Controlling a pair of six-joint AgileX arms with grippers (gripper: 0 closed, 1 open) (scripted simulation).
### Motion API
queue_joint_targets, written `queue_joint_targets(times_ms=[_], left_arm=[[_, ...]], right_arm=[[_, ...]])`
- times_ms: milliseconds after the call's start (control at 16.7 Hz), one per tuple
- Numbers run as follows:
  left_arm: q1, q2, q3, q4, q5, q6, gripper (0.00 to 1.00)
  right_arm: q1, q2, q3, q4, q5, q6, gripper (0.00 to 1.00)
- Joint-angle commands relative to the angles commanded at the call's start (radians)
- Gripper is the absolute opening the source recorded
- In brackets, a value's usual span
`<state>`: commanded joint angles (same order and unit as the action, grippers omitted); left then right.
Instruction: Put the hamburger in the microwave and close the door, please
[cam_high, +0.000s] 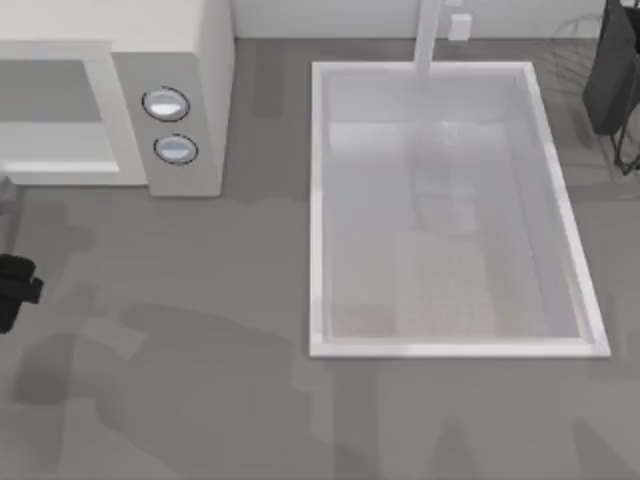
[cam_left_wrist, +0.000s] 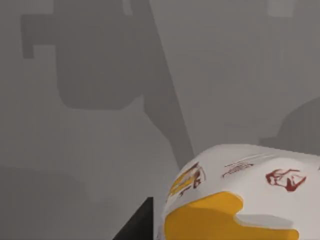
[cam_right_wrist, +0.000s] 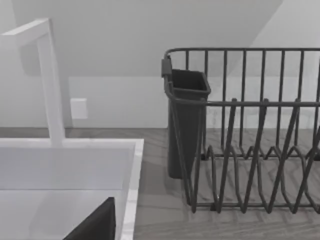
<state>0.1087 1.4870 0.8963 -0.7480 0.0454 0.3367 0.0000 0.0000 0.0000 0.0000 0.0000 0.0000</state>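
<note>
My left pincer (cam_high: 12, 290) sits at the far left edge of the top view, below the microwave (cam_high: 180, 90), and I cannot tell from here whether it is clenched or released. In my left wrist view the hamburger (cam_left_wrist: 240, 200) fills the lower right of the frame, right up against a dark finger (cam_left_wrist: 135, 225), so I judge it is in my grasp or just at it.

To do this step well, I should carry the hamburger up toward the cavity at the upper left of the top view, keep it level, and clear the lower sill before letting go well inside. The door I cannot make out, so I would check its swing path before pushing it shut.

The hamburger looks like a smooth, rounded white wrapper with a yellow patch and red-brown printing; likely soft, so a gentle squeeze suits it. The microwave is a hard white box with two glassy, silver-rimmed knobs (cam_high: 166, 104). The surface (cam_high: 200, 350) is flat matte grey. The sink (cam_high: 330, 200) is a white, straight-walled basin.

My right pincer (cam_right_wrist: 95, 225) is out of the top view; the dark thing at the upper right there is the wire rack (cam_right_wrist: 250, 150).
</note>
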Motion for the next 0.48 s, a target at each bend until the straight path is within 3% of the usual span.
queue_joint_targets(times_ms=[480], left_arm=[[0.020,0.295,-0.049,0.878,0.064,-0.122,0.00]], right_arm=[[0.000,0.000,0.000,0.000,0.000,0.000,1.00]])
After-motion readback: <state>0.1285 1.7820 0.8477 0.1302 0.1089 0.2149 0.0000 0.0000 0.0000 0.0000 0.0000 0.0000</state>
